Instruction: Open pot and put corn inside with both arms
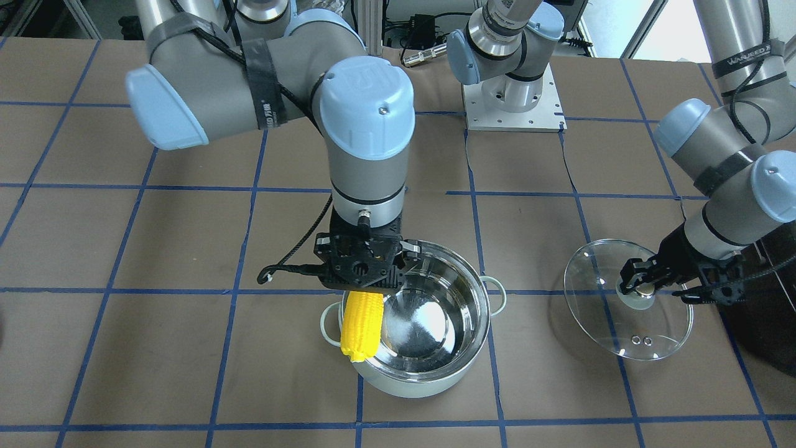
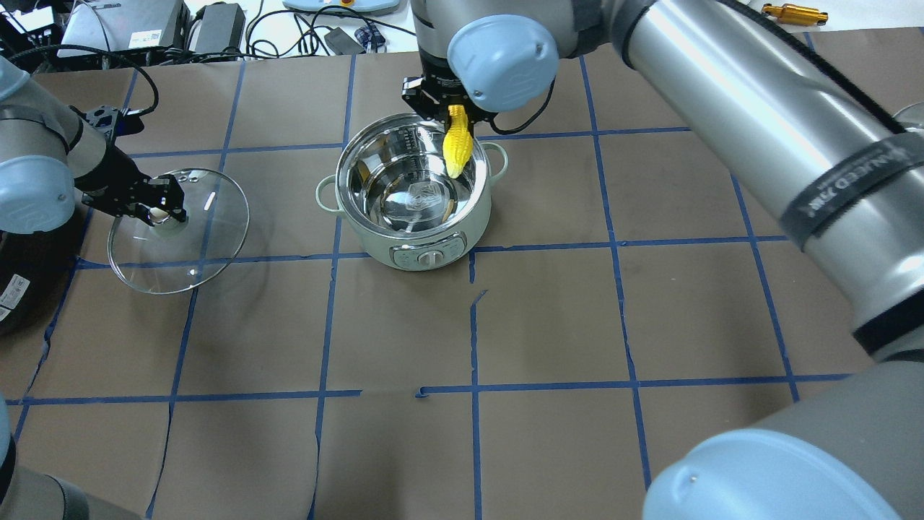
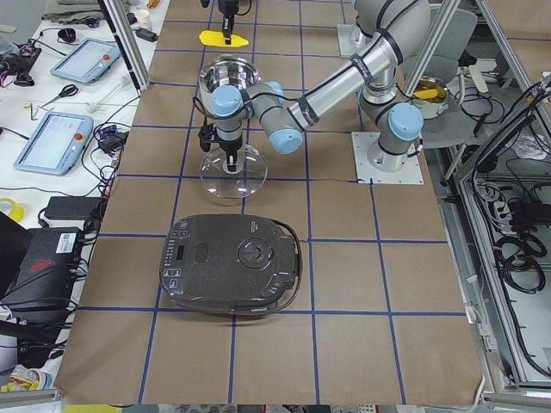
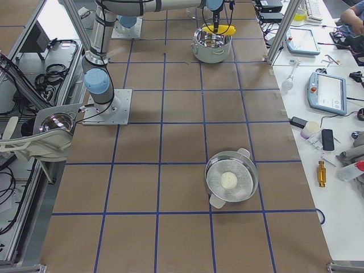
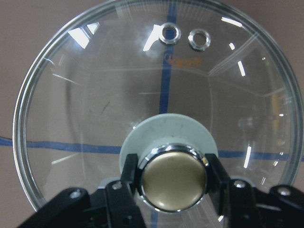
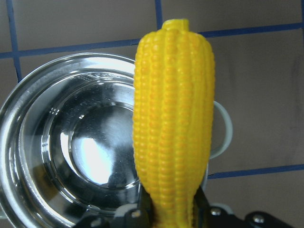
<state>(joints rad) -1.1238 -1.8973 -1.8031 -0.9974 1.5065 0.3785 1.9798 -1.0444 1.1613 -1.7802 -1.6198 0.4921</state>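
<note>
R fingers [image 6: 199, 205] hold corn [image 6: 173, 118] over pot [image 1: 429, 382]; L fingers [image 5: 128, 178] hold lid [image 5: 71, 95].

Mirror-shiny steel pot [image 1: 415, 323] interior, clear glossy glass lid [image 1: 622, 317], bumpy plastic-looking corn [image 1: 360, 326], matt brown table [image 2: 548, 318]

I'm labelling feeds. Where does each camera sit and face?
Front-facing: across table, facing robot; left arm, right arm.
Overhead: behind robot, looking down; both arms.
Exterior left: table's left end; left arm nearest.
Exterior right: right end; right arm nearest.
Left wrist: down on lid; left gripper.
Right wrist: down on pot; right gripper, corn.
Exteriors share the pot.
</note>
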